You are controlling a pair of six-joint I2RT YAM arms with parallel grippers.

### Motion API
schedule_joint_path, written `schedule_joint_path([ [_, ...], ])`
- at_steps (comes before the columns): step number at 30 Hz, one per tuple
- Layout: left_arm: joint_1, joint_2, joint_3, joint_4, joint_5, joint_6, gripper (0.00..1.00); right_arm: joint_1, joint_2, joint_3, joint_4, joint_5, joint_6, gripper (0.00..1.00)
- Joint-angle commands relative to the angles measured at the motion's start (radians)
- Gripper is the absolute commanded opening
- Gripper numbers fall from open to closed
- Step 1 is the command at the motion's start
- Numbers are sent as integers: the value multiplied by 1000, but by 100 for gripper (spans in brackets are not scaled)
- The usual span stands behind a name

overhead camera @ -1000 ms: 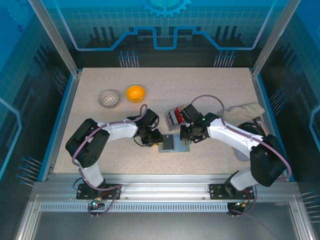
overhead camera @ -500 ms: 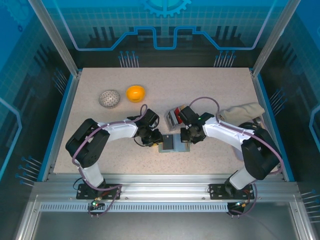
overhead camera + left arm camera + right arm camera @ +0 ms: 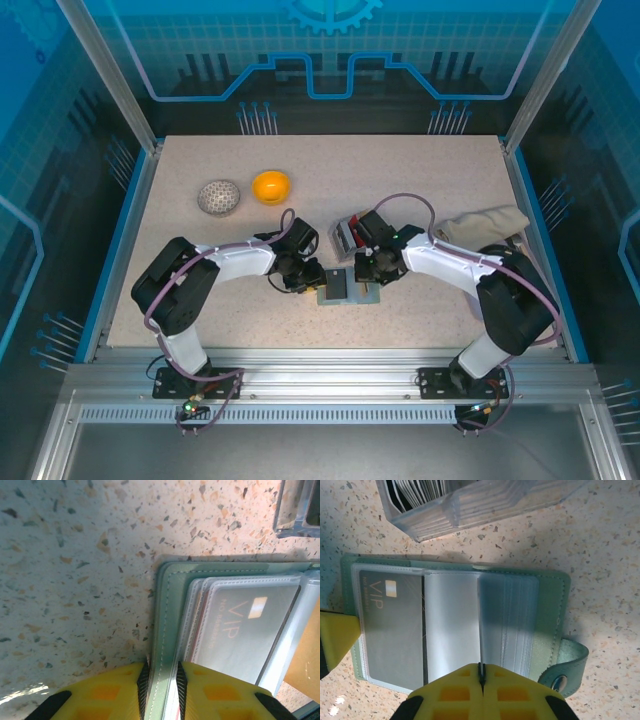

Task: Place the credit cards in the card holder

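The left pincer [image 3: 161, 670] nips the open card holder [image 3: 167, 610] by its cover, a grey card [image 3: 245, 625] sleeved just beyond. The right pincer [image 3: 481, 672] is closed tight on a clear sleeve [image 3: 452, 625]; beyond it stands a box [image 3: 485, 502] of cards [image 3: 420, 492].

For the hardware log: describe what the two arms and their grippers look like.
Both the left arm and right arm have white shells between black joints, with a purplish-grey cable looping along each. The left gripper and right gripper have yellow fingers with recessed square pockets and thin black inner edges.
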Motion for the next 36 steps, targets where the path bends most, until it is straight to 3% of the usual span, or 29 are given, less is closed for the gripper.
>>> schedule_joint_path([
  [1,-27,35,-19,56,27,10,26,17,-5,40,-37,8,0,3],
  [13,-28,43,-16,63,32,5,26,-9,19,12,156,-207,50,2],
  [22,-28,38,-15,59,27,7,26,-14,-64,73,-178,145,-38,3],
  [36,-28,36,-13,53,30,8,26,-31,1,19,-120,97,-24,2],
])
